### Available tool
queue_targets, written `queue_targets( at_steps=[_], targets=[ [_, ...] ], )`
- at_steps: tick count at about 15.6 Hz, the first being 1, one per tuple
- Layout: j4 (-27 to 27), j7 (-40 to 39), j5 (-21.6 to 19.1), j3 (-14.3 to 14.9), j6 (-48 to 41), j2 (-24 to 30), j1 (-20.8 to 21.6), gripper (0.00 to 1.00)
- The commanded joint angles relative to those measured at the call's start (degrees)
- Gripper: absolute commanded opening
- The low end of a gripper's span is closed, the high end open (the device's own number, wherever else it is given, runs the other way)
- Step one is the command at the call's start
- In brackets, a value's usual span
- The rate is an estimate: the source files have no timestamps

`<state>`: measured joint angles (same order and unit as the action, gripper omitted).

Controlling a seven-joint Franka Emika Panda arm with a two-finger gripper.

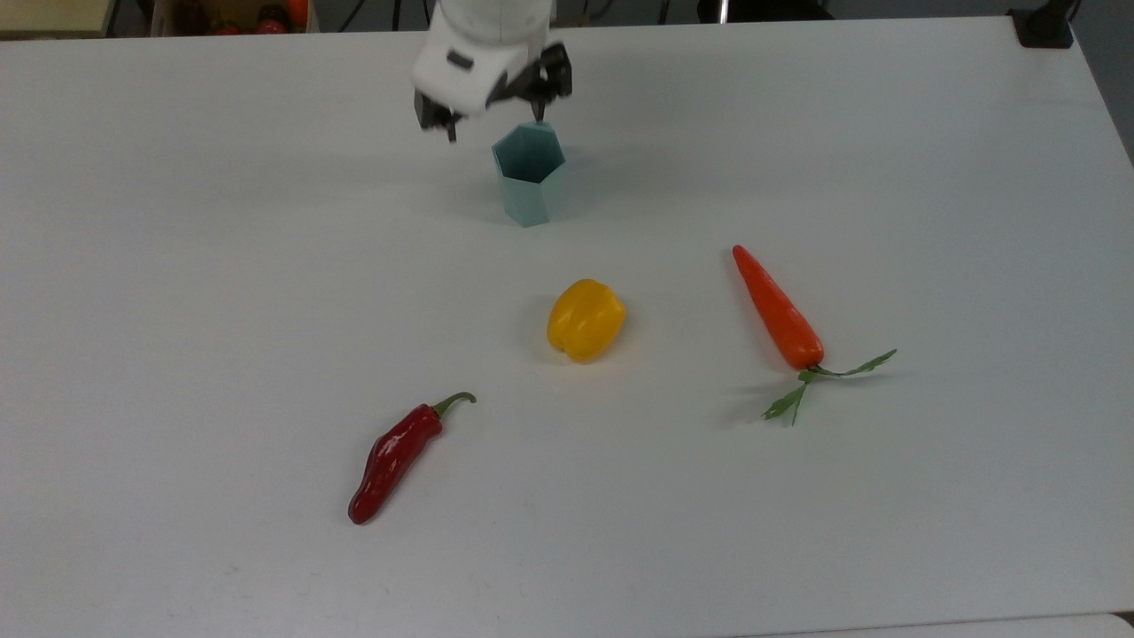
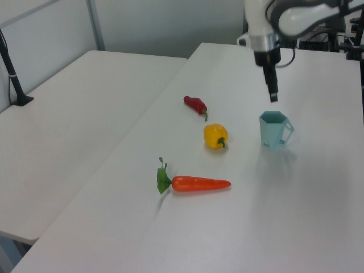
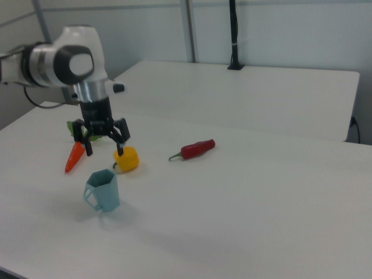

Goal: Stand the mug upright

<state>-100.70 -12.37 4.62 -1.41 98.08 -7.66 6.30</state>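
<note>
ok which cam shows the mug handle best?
The left view: the mug stands upright with its handle in profile on the left view's right, open loop visible. The right view also shows the handle, on the right view's left, less cleanly. The top view looks into the hexagonal rim; I can't make out the handle there.
</note>
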Motion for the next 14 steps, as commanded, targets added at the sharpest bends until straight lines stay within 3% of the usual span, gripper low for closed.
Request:
queue_targets(
  at_steps=[1, 7, 9, 14],
  targets=[
    [1.3, 3.0, -0.9, 2.1, -7.4, 7.5, 0.8, 1.0],
    [3.7, 3.6, -2.0, 9.1, -18.2, 13.1, 4.0, 1.0],
    [3.9, 3.7, -5.7, 11.0, -15.1, 12.9, 4.1, 1.0],
    [3.8, 5.6, -6.4, 11.4, -3.0, 11.2, 3.4, 1.0]
  ],
)
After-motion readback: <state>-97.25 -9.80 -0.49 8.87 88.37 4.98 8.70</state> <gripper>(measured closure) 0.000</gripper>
